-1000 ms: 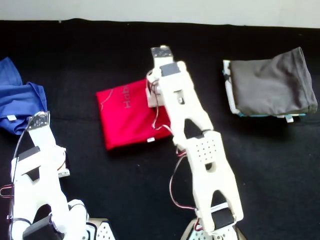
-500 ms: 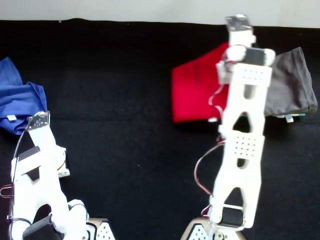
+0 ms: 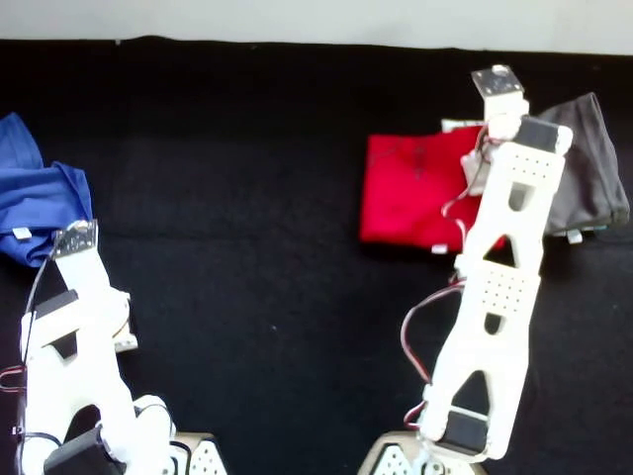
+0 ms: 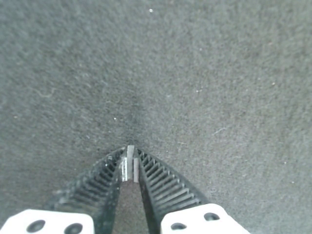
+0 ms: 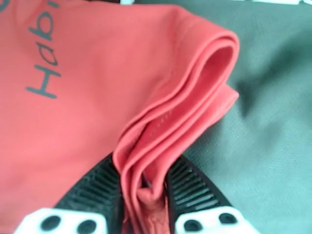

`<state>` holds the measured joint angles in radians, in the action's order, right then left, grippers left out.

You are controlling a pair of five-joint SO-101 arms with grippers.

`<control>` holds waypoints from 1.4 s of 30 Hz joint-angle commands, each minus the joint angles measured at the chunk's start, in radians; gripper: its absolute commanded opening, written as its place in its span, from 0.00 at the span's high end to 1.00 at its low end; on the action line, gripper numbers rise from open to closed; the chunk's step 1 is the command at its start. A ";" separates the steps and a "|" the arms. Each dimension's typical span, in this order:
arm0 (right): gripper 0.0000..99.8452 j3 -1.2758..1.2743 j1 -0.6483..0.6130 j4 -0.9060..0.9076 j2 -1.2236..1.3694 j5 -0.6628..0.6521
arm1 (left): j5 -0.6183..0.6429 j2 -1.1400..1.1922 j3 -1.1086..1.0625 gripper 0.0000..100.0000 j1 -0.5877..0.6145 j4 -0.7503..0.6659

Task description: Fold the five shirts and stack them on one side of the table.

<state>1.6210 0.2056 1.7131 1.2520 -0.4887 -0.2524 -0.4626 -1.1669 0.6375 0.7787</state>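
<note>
Against the grey shirt (image 3: 591, 163), the right pincer (image 5: 145, 175) clamps the folded red shirt (image 3: 410, 193); well apart from it, the left pincer (image 4: 129, 161) sits clenched.

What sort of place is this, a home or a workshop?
Probably a robot test bench, not a home: a table covered in black felt-like cloth, two white plastic robot arms at its near edge, and a folded red fabric shirt held in the right gripper.
</note>
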 commanded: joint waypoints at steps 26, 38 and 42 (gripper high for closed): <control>0.99 -0.366 -0.027 0.016 -0.868 -0.129 | 0.009 -0.002 -0.002 0.99 0.005 -0.031; 0.99 -0.564 0.179 -0.473 -0.481 -0.308 | 0.009 -0.002 -0.002 0.99 0.005 -0.031; 0.99 -0.476 0.189 -0.513 -0.383 -0.313 | 0.009 -0.002 -0.002 0.99 0.005 -0.031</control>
<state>1.0687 0.3882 1.2513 0.8531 -0.7818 -0.2524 -0.4626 -1.1669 0.6375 0.7787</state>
